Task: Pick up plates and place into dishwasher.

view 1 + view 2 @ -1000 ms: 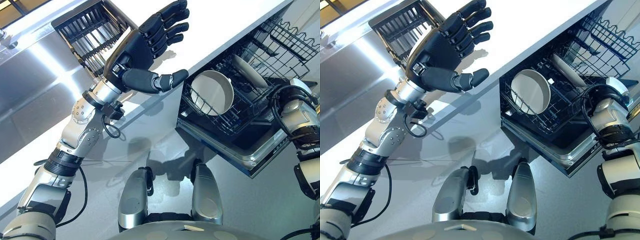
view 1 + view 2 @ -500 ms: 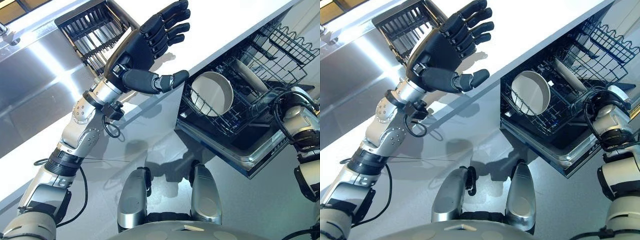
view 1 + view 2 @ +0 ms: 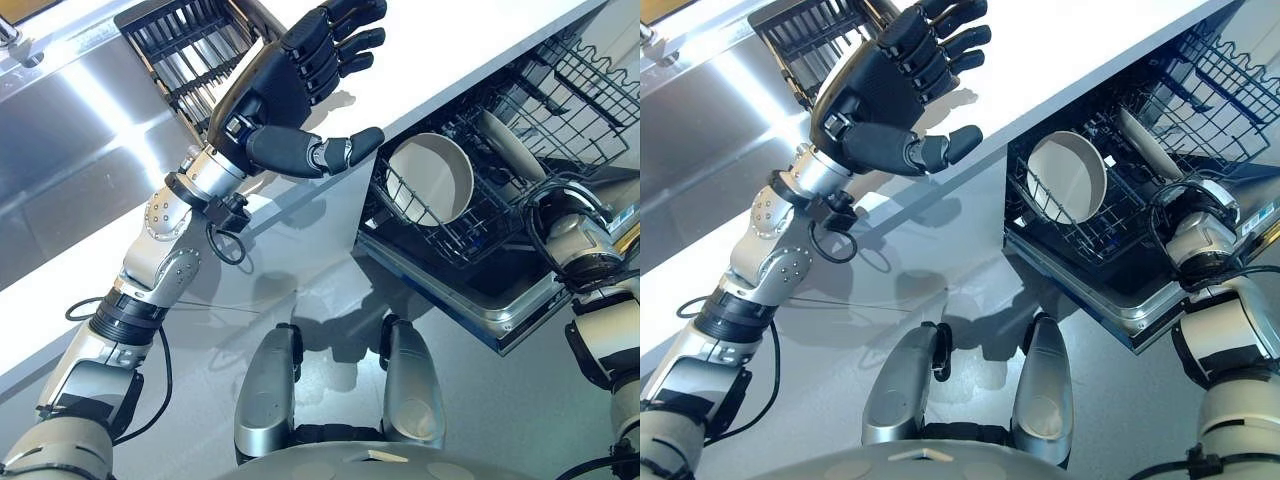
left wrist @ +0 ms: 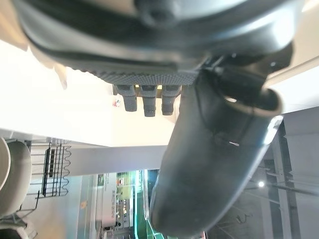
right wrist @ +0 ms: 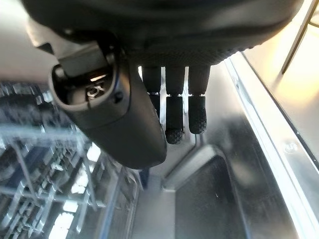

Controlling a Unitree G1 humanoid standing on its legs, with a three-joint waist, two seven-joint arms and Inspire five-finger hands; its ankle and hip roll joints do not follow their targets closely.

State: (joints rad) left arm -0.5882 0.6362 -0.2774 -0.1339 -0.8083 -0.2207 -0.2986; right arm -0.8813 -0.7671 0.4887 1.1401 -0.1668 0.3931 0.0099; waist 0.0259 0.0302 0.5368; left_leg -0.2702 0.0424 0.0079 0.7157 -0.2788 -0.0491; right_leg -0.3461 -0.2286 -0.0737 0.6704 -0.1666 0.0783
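Note:
A round white plate (image 3: 430,180) stands on edge in the open dishwasher's lower rack (image 3: 455,240). A second pale plate (image 3: 508,143) leans behind it. My left hand (image 3: 285,85) is raised over the white countertop (image 3: 450,40), open, with fingers spread and nothing in it. Its thumb (image 4: 214,164) and fingers (image 4: 144,102) hold nothing in the left wrist view. My right arm (image 3: 580,245) reaches in at the dishwasher's right side. My right hand (image 5: 174,109) hangs over the dishwasher's grey inside with relaxed fingers and holds nothing.
A dark slotted dish rack (image 3: 190,50) sits in the stainless steel sink just beyond my left hand. The dishwasher's lower wire rack (image 3: 590,90) reaches to the far right. Its door edge (image 3: 500,325) juts over the grey floor.
My left hand has barely moved. My right arm has shifted slightly inward toward the lower rack. The plates have not moved.

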